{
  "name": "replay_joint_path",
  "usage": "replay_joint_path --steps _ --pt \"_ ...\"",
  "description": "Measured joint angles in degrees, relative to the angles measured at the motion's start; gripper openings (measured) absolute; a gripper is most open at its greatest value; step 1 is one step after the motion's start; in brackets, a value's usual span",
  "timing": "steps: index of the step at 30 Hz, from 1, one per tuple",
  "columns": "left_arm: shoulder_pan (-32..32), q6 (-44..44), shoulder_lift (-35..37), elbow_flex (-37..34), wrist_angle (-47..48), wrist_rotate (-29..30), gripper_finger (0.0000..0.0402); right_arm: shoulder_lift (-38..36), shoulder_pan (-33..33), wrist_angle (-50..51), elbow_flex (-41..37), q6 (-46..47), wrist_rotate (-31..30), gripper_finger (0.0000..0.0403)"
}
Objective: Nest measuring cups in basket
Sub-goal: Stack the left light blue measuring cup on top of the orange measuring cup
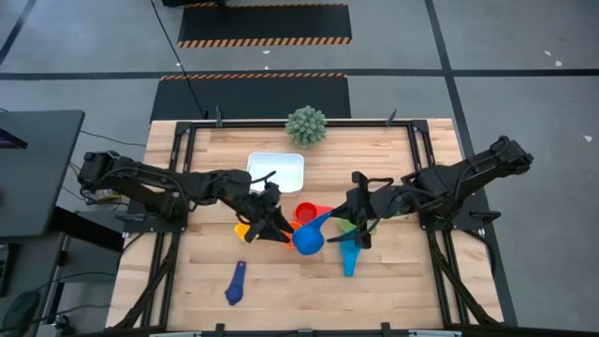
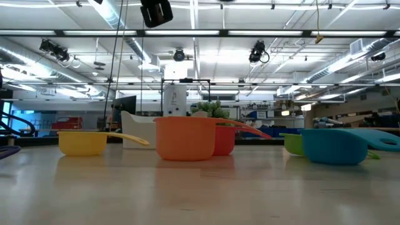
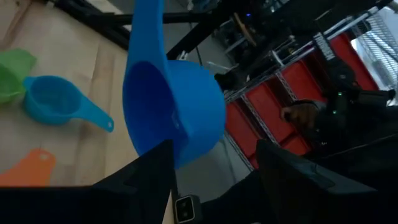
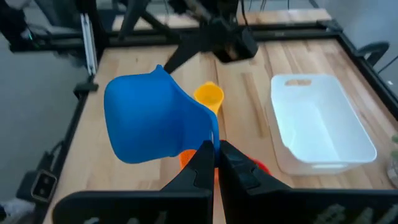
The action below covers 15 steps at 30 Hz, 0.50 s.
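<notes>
Right claw (image 4: 216, 163): pinching the blue cup's (image 4: 149, 121) handle, lifting it at frame center.
Left claw (image 3: 214, 163): gaping open, gripping nothing.

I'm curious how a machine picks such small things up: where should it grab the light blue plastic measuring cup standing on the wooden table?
Probably by its short flat handle, coming straight down from above. The light blue plastic measuring cup stands upright, and the handle sticks out level, away from the white basket, over bare wood.
</notes>
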<state>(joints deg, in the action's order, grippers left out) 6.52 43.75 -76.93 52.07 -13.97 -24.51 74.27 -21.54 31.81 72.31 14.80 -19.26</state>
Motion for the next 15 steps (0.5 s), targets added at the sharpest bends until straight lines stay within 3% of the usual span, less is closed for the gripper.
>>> replay_joint_path --steps 10,15 --pt "0.0 0.2 0.0 0.0 -3.5 0.5 0.0231 -0.4 1.3 -3.9 0.0 0.6 -0.3 0.0011" --pt "0.0 0.2 0.0 0.0 -3.8 0.5 0.0211 -0.4 1.4 -5.9 0.0 0.0 -0.3 0.0011"
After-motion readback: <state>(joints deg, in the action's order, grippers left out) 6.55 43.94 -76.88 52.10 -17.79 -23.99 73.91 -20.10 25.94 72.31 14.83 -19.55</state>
